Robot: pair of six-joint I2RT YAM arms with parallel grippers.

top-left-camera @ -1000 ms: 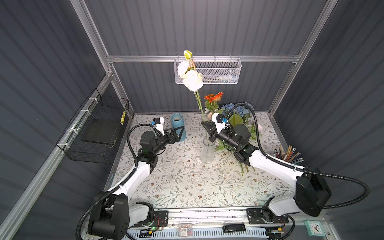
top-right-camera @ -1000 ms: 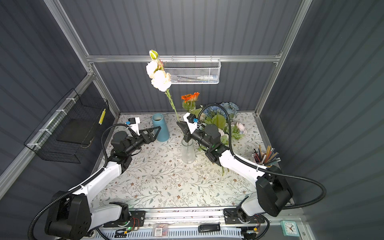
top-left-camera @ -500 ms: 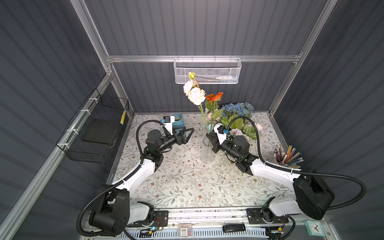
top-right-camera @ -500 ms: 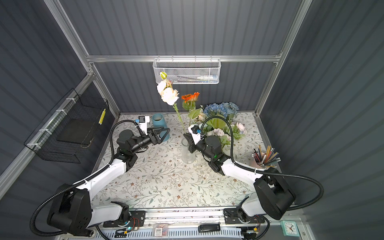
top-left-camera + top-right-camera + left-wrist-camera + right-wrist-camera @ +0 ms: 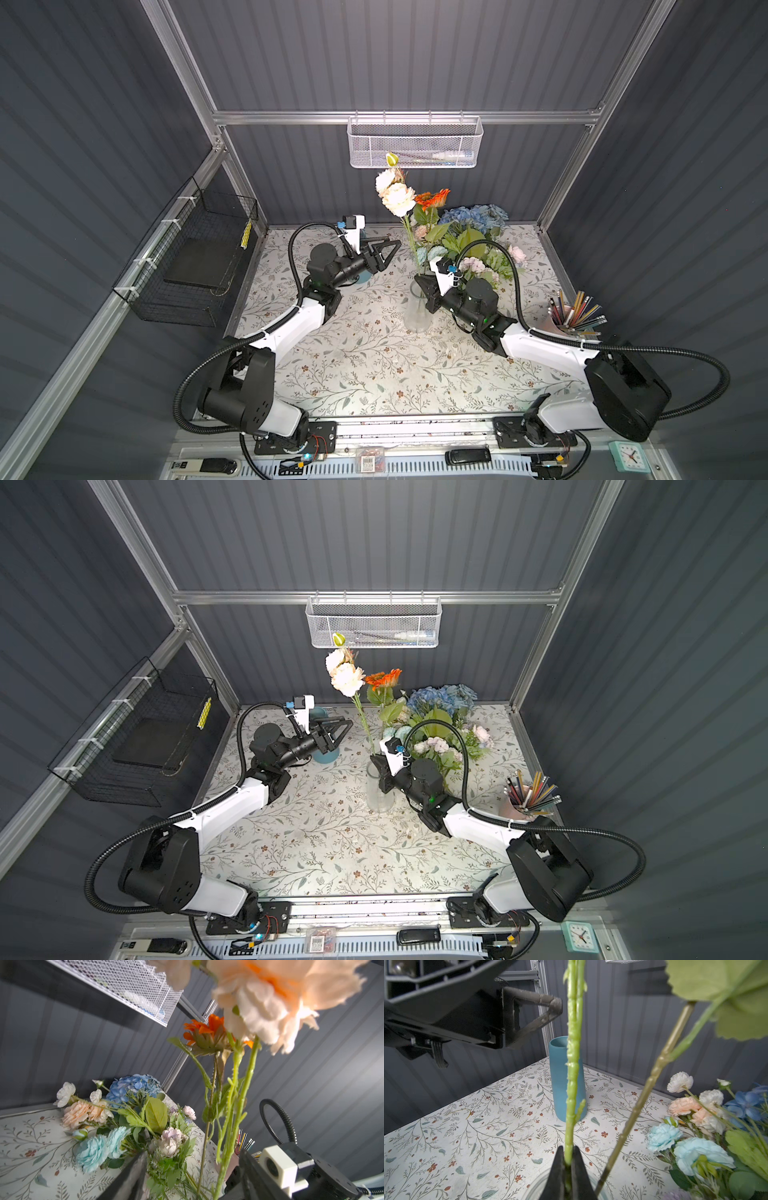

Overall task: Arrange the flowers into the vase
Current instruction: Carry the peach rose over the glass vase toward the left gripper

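Right gripper (image 5: 566,1154) is clamping on the green stem of the cream rose (image 5: 398,198), right over the mouth of the glass vase (image 5: 417,318). I am seeing the stem running down between the closed jaws toward that mouth, with the blooms leaning toward 11 o'clock above. Left gripper (image 5: 392,247) is hovering at 10 o'clock of the glass vase, jaws standing apart and holding nothing. One finger (image 5: 554,1004) is sitting just beside the stem higher up; whether it is touching I cannot tell. The daisy (image 5: 432,198) is standing alongside, its stem slanting down to the same mouth. The other flowers (image 5: 478,216) are lying on the table (image 5: 374,365) at 1 o'clock of the glass vase. The blue vase (image 5: 558,1084) is standing upright at 10 o'clock, and the pencils (image 5: 575,311) are sitting at 3 o'clock
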